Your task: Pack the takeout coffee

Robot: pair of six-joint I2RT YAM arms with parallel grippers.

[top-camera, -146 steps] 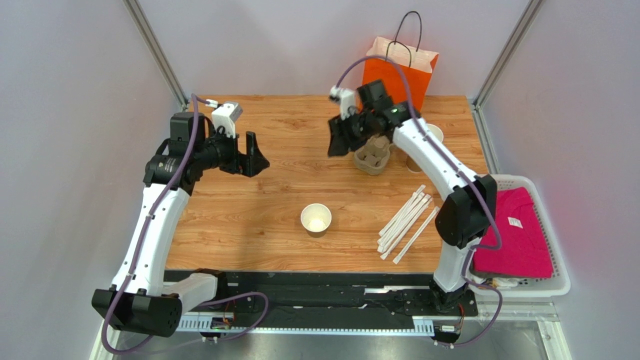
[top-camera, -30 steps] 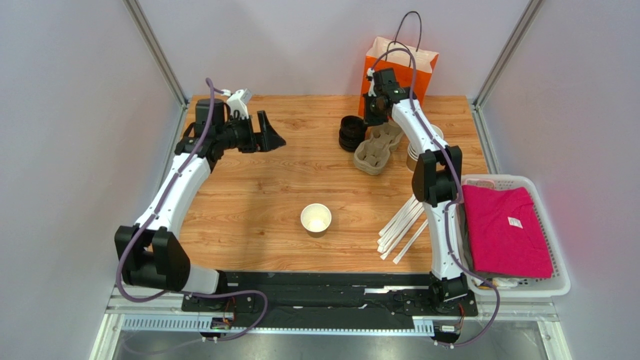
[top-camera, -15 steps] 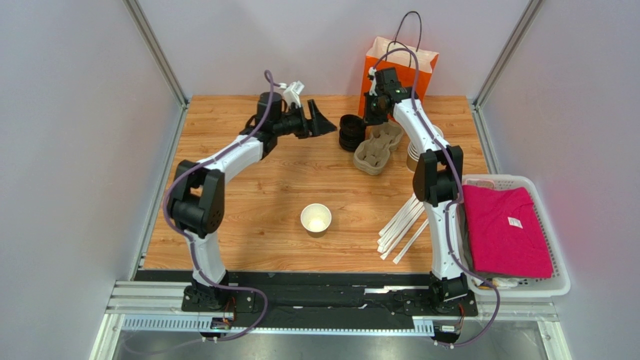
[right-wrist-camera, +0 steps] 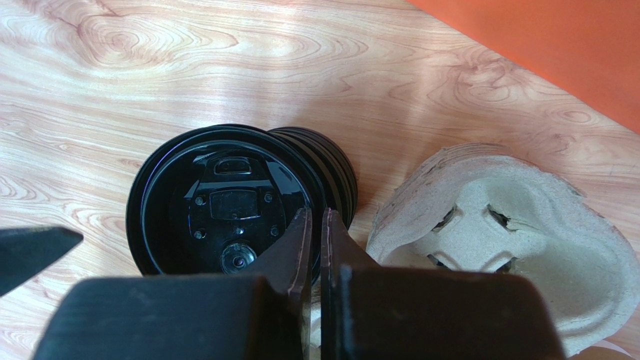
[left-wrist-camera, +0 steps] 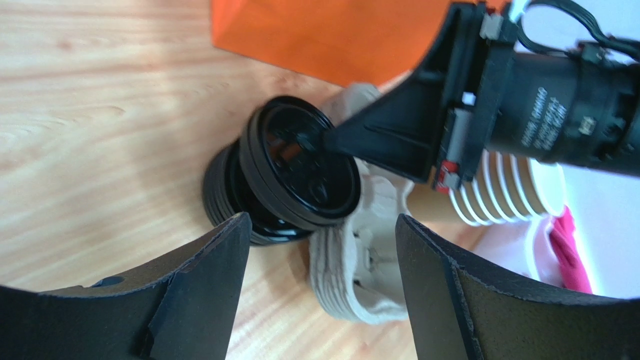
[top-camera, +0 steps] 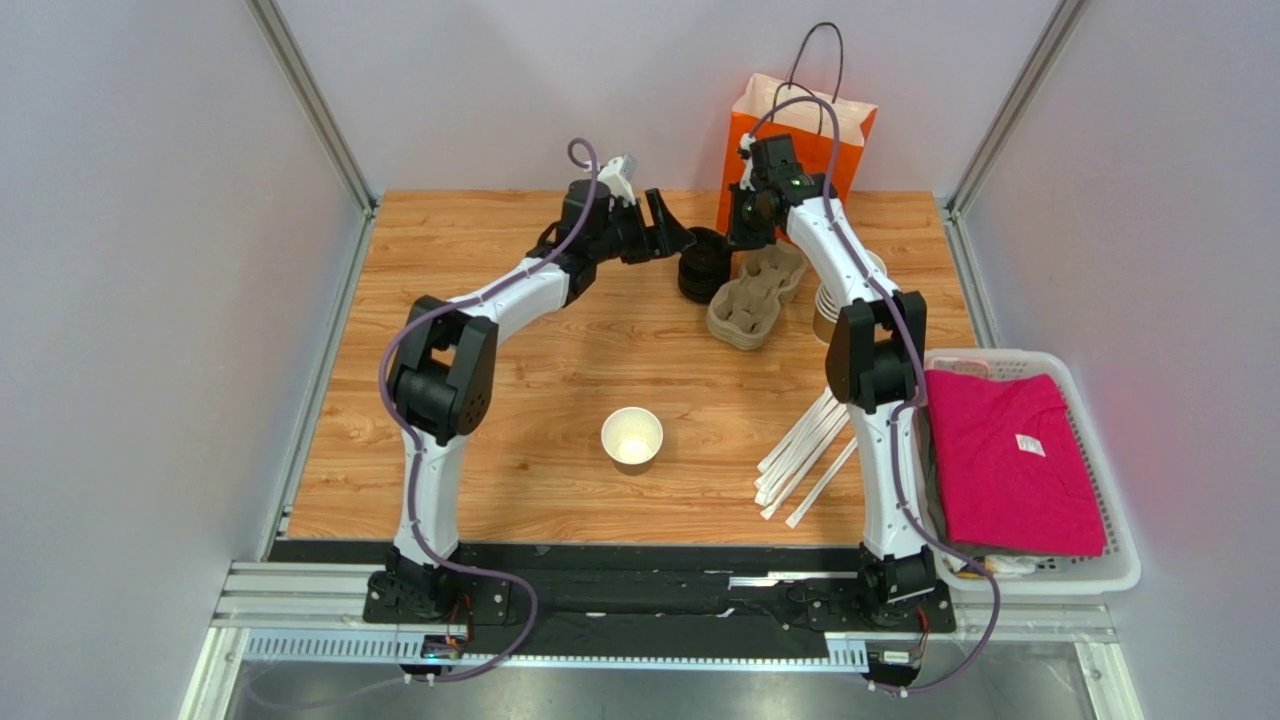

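The takeout coffee cup (top-camera: 633,437), tan paper with a white inside, stands lidless at mid-table. At the back, a stack of black lids (top-camera: 700,270) sits beside a stack of pulp cup carriers (top-camera: 751,308). My right gripper (right-wrist-camera: 316,217) is shut on the rim of the top black lid (right-wrist-camera: 218,206). In the left wrist view that lid (left-wrist-camera: 300,169) is tilted up off the stack. My left gripper (left-wrist-camera: 321,225) is open, just left of the lid stack, with nothing between its fingers. From above, it (top-camera: 672,240) faces the right gripper (top-camera: 744,228) across the lids.
An orange paper bag (top-camera: 796,135) stands at the back edge behind the right gripper. A stack of lidless cups (top-camera: 827,308) lies right of the carriers. White straws (top-camera: 812,450) lie at the front right. A white basket (top-camera: 1120,563) with pink cloth sits off the table's right side.
The left arm has swung right along the back of the table to the lid stack, and its jaws have narrowed a little. The right arm has come down to the lids and its gripper has shut.
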